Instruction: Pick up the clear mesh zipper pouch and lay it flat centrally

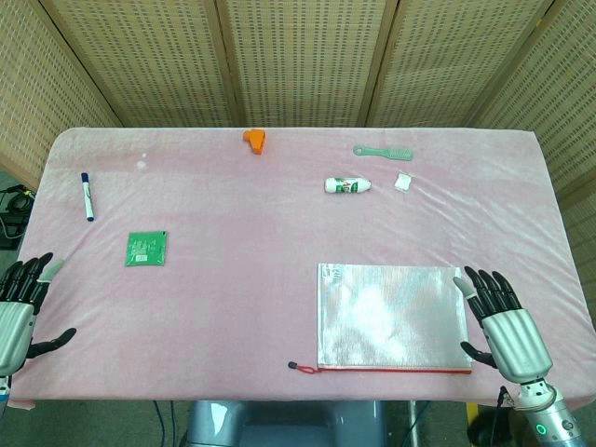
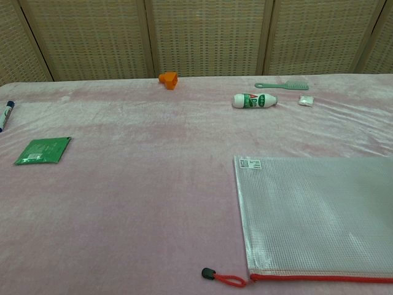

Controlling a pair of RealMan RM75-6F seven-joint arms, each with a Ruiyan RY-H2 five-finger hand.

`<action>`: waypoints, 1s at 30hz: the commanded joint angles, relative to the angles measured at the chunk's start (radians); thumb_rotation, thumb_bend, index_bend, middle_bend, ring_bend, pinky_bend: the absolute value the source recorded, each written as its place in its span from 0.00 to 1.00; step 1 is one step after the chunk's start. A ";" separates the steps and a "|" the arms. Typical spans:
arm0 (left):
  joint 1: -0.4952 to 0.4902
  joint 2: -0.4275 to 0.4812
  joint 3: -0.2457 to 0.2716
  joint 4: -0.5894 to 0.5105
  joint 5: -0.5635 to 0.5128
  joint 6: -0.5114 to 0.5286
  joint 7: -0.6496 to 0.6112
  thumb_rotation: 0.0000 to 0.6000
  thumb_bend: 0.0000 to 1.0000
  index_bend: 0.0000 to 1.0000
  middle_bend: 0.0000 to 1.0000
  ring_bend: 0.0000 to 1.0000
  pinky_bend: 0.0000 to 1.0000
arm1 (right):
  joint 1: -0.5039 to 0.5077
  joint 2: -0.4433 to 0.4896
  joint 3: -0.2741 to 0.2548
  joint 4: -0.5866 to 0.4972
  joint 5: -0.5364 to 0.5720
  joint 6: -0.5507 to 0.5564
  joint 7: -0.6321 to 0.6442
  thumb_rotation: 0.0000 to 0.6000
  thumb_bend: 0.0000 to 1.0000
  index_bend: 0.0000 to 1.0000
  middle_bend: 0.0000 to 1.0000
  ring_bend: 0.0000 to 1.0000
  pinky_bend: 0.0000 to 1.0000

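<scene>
clear mesh zipper pouch, red zip, flat on table's near-right

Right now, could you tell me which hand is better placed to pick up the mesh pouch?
The right hand: it sits open beside the pouch; the left hand is across the table.

Far from right hand: green comb, white bottle, small white packet; ahead of left hand: green packet, blue marker; orange obj at back edge
</scene>
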 commanded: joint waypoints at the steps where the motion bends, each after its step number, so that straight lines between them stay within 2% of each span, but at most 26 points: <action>1: 0.000 -0.001 0.000 0.001 0.000 -0.001 0.001 1.00 0.00 0.00 0.00 0.00 0.00 | 0.001 0.000 -0.001 0.001 0.000 -0.003 -0.001 1.00 0.00 0.00 0.00 0.00 0.00; 4: 0.000 0.001 -0.003 0.002 -0.001 0.001 0.000 1.00 0.00 0.00 0.00 0.00 0.00 | 0.007 0.000 -0.003 -0.002 0.003 -0.021 -0.005 1.00 0.00 0.00 0.00 0.00 0.00; 6: -0.001 -0.001 -0.010 0.003 -0.011 0.002 -0.001 1.00 0.00 0.00 0.00 0.00 0.00 | 0.048 -0.002 0.005 -0.008 -0.001 -0.077 0.017 1.00 0.00 0.00 0.08 0.05 0.00; 8: -0.004 -0.002 -0.013 0.001 -0.018 -0.004 0.001 1.00 0.00 0.00 0.00 0.00 0.00 | 0.101 0.004 0.009 -0.006 -0.012 -0.150 0.058 1.00 0.00 0.00 0.26 0.21 0.00; 9: -0.005 -0.003 -0.015 0.001 -0.021 -0.006 0.004 1.00 0.00 0.00 0.00 0.00 0.00 | 0.138 0.012 0.008 -0.011 -0.021 -0.205 0.083 1.00 0.00 0.00 0.38 0.34 0.03; 10: -0.006 -0.004 -0.016 0.002 -0.023 -0.008 0.006 1.00 0.00 0.00 0.00 0.00 0.00 | 0.169 0.022 0.010 -0.015 -0.027 -0.247 0.111 1.00 0.00 0.00 0.48 0.44 0.12; 11: -0.008 -0.006 -0.020 0.002 -0.030 -0.010 0.011 1.00 0.00 0.00 0.00 0.00 0.00 | 0.215 0.032 0.010 -0.023 -0.043 -0.303 0.164 1.00 0.00 0.00 0.56 0.51 0.26; 12: -0.009 -0.008 -0.022 0.003 -0.034 -0.012 0.014 1.00 0.00 0.00 0.00 0.00 0.00 | 0.239 0.037 0.009 -0.028 -0.049 -0.333 0.196 1.00 0.00 0.01 0.61 0.56 0.38; 13: -0.012 -0.011 -0.024 0.004 -0.040 -0.017 0.017 1.00 0.00 0.00 0.00 0.00 0.00 | 0.274 0.045 0.008 -0.038 -0.055 -0.379 0.248 1.00 0.00 0.03 0.68 0.62 0.56; 15: -0.017 -0.016 -0.028 0.006 -0.054 -0.031 0.025 1.00 0.00 0.00 0.00 0.00 0.00 | 0.346 0.062 0.005 -0.061 -0.060 -0.472 0.353 1.00 0.00 0.09 0.77 0.71 0.78; 16: -0.020 -0.017 -0.029 0.008 -0.059 -0.036 0.029 1.00 0.00 0.00 0.00 0.00 0.00 | 0.368 0.066 0.005 -0.069 -0.061 -0.501 0.383 1.00 0.00 0.12 0.81 0.76 0.86; 18: -0.027 -0.023 -0.035 0.012 -0.077 -0.052 0.039 1.00 0.00 0.00 0.00 0.00 0.00 | 0.431 0.067 0.007 -0.093 -0.067 -0.574 0.448 1.00 0.00 0.20 0.87 0.82 0.94; 22: -0.043 -0.034 -0.051 0.022 -0.117 -0.082 0.053 1.00 0.00 0.00 0.00 0.00 0.00 | 0.537 0.021 0.017 -0.136 -0.033 -0.734 0.467 1.00 0.03 0.36 0.92 0.87 1.00; 26: -0.053 -0.041 -0.057 0.032 -0.143 -0.103 0.060 1.00 0.00 0.00 0.00 0.00 0.00 | 0.604 -0.037 0.034 -0.157 0.082 -0.878 0.412 1.00 0.10 0.42 0.94 0.89 1.00; 30: -0.057 -0.043 -0.062 0.037 -0.158 -0.111 0.059 1.00 0.00 0.00 0.00 0.00 0.00 | 0.643 -0.089 0.050 -0.162 0.187 -0.945 0.348 1.00 0.19 0.46 0.96 0.91 1.00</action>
